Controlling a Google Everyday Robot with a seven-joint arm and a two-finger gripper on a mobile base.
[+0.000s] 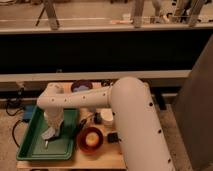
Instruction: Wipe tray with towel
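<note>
The towel [48, 135], a small, soft, pale cloth, lies bunched on the floor of the tray [66, 150], near the tray's middle. The tray is a large rectangular green plastic one with a raised rim, and it sits on the left end of the wooden table [102, 159]. The gripper [50, 130] points straight down into the tray, its fingers closed on the towel. The smooth white arm [85, 97] reaches left from a bulky shoulder, then bends down at the wrist. A thin silvery utensil [46, 144] lies just below the towel. Beside the tray a round reddish-brown bowl [91, 140] holds something pale.
</note>
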